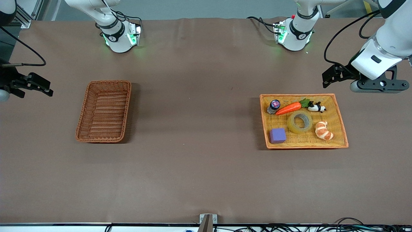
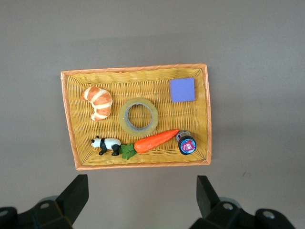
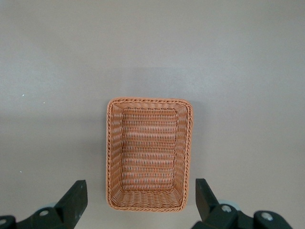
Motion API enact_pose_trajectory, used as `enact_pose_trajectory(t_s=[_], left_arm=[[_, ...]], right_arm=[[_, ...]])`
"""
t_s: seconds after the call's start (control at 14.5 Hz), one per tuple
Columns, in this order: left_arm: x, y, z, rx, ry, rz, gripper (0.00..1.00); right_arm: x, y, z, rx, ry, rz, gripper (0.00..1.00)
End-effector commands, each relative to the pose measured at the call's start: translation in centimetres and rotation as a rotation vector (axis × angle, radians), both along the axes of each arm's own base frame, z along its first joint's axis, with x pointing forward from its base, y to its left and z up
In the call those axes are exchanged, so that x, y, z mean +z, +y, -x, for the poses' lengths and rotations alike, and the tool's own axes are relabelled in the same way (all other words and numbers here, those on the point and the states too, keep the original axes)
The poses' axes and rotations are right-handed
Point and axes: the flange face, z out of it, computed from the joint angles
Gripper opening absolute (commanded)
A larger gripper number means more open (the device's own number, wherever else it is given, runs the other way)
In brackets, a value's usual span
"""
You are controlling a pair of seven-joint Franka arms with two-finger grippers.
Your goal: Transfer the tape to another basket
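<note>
The tape (image 1: 300,122), a yellowish translucent roll, lies flat in the middle of the shallow orange-yellow tray (image 1: 305,146) at the left arm's end of the table. It also shows in the left wrist view (image 2: 138,116). My left gripper (image 1: 325,80) is open and empty, up in the air over the table beside the tray (image 2: 143,164); it shows in its wrist view (image 2: 141,198). The dark reddish-brown wicker basket (image 1: 83,112) stands empty at the right arm's end. My right gripper (image 1: 50,89) is open and empty, high beside the basket (image 3: 110,157); it shows in its wrist view (image 3: 139,200).
In the tray with the tape lie a carrot (image 1: 288,108), a panda figure (image 1: 317,107), a small dark bottle (image 1: 274,106), a purple cube (image 1: 277,135) and a croissant (image 1: 323,130). Wide bare brown table lies between the basket and the tray.
</note>
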Motion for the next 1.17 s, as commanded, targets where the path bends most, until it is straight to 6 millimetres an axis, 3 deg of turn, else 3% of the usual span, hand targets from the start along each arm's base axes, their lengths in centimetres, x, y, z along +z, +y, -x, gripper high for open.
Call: enact_pose_trajectory(t_s=[0.0, 0.28, 0.55, 0.76, 1.1], left_arm=[[0.7, -0.2, 0.8, -0.017, -0.025, 0.008, 1.0], [1.0, 0.2, 0.4, -0.052, -0.03, 0.013, 1.0], [-0.6, 0.5, -0.4, -0.046, 0.002, 0.011, 1.0], [-4.0, 0.6, -2.2, -0.041, 0.031, 0.003, 1.0], [-11.9, 0.5, -5.3, -0.042, 0.111, 0.009, 1.0]], right_arm=[[1.2, -0.2, 1.0, -0.014, -0.015, -0.003, 1.0], [2.1, -0.4, 1.8, -0.015, -0.02, -0.005, 1.0], [2.2, -1.1, 2.0, -0.028, -0.017, -0.007, 1.0], [1.8, -1.1, 1.8, -0.029, -0.009, -0.005, 1.0], [1.7, -1.2, 2.0, -0.03, 0.002, -0.001, 1.0]])
